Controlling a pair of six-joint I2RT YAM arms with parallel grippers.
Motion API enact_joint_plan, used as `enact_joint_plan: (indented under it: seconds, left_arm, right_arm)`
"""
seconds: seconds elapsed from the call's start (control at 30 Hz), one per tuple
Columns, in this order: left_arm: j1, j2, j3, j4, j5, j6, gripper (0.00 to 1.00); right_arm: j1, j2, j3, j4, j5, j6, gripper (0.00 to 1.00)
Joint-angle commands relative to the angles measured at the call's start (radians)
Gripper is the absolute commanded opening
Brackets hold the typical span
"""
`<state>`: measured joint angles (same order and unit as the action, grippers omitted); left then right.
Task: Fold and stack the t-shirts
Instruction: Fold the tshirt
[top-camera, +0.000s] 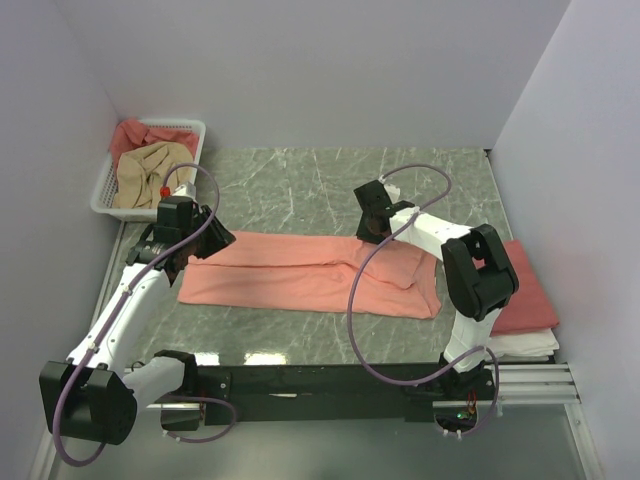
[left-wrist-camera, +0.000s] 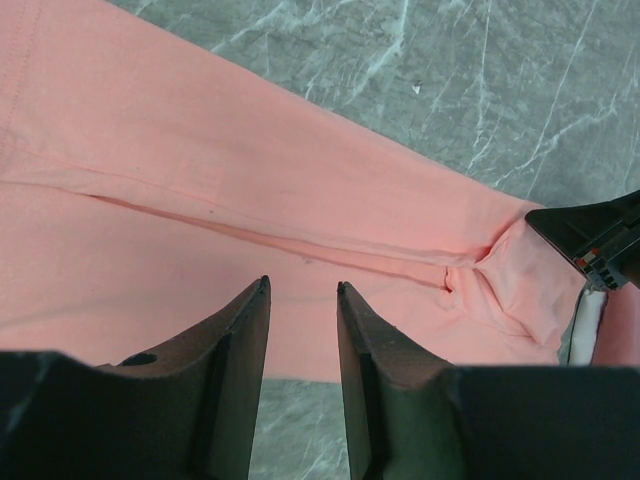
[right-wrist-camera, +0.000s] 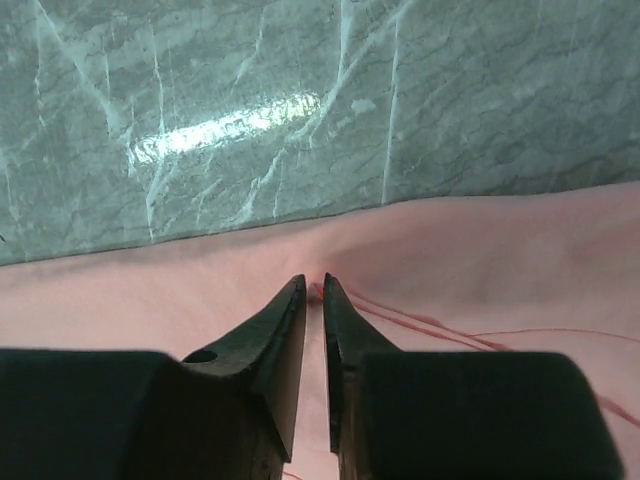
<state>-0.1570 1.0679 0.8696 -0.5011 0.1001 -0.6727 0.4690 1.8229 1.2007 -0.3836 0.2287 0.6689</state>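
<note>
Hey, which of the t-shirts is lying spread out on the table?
The salmon-pink t-shirt, stretched across the middle. The beige shirt and red shirt are bunched in the basket; the rose-red shirt lies folded at right.

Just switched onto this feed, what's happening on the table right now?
Both arms are working on the salmon-pink t-shirt, laid as a long folded strip across the table. The left gripper hangs open over its left end. The right gripper is at the shirt's far edge with jaws nearly together; whether cloth is pinched is unclear. Folded shirts are stacked by the right arm, and more wait in the white basket.
</note>
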Motion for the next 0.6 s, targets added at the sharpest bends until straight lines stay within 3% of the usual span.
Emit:
enact_joint_plan:
  seconds: [0.0,0.13,0.27,0.37,0.57]
  left_arm:
    - [-0.001,-0.029,-0.006,0.019,0.013,0.019,0.39]
    - [-0.001,-0.029,-0.007,0.021,0.019,0.019,0.38]
    - [-0.001,-0.029,-0.007,0.022,0.023,0.019,0.39]
    - [0.001,-0.029,-0.007,0.021,0.023,0.019,0.39]
    - [-0.001,-0.029,-0.011,0.021,0.023,0.019,0.39]
  right_arm:
    - [0.007,-0.02,-0.004,0.003,0.037,0.012,0.17]
    - [0.011,-0.034,-0.015,0.0,0.049,0.012,0.15]
    - [0.011,-0.028,-0.012,0.003,0.05,0.014,0.33]
    - [0.014,-0.022,-0.007,0.008,0.047,0.015,0.39]
    - [0.025,0.001,0.014,0.005,0.046,0.02,0.38]
